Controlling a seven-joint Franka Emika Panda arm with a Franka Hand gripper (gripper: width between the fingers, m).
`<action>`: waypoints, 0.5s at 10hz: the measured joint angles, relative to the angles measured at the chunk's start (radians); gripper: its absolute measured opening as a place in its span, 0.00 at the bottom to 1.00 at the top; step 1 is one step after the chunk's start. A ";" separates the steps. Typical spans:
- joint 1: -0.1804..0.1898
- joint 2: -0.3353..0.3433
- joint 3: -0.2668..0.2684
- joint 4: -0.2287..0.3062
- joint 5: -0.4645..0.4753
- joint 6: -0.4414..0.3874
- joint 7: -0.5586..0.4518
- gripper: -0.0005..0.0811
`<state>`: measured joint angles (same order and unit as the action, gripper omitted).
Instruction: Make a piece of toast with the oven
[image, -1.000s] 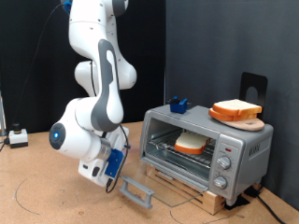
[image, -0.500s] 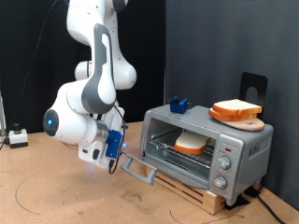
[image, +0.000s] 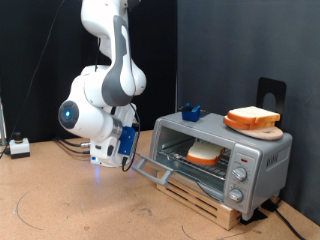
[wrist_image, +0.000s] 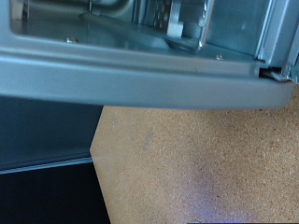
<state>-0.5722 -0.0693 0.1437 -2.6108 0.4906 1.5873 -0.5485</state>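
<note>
At the exterior view's left, the white Franka arm bends low over the brown table (image: 60, 205), and its blue-trimmed two-finger gripper (image: 128, 160) sits at about 9 o'clock from the oven, right against the grey bar handle (image: 150, 167) of the glass door (image: 165, 172). The door hangs partly open, raised off the table at a slant. Whether the fingers are spread or pinched on the bar, I cannot tell; the wrist view shows only the door's grey edge (wrist_image: 140, 75), cork-brown table below it and the rack inside.

Moving right, the boxy silver countertop toaster oven (image: 255, 160) stands on a pale wooden pallet (image: 215, 207). Inside, on the wire rack, lies the square bread slice with pale cream face and golden-orange crust (image: 204, 153): the piece of toast is already loaded.

On the oven's roof, at about 1 o'clock from that slice, a tan round wooden board (image: 253, 126) carries 2 stacked slices (image: 250, 116). The 2 round knobs (image: 239, 180) sit at the front right.

Risk, as I judge it: the fingers may slip off the bar, letting the door drop, or a push could shove the oven on its pallet and jolt the board.
</note>
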 joint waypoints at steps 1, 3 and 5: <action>0.000 -0.023 0.005 -0.014 0.009 0.002 0.000 1.00; 0.000 -0.047 0.006 -0.032 0.029 0.009 0.000 1.00; 0.000 -0.052 0.006 -0.038 0.050 0.027 -0.008 1.00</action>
<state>-0.5727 -0.1215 0.1502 -2.6490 0.5406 1.6142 -0.5563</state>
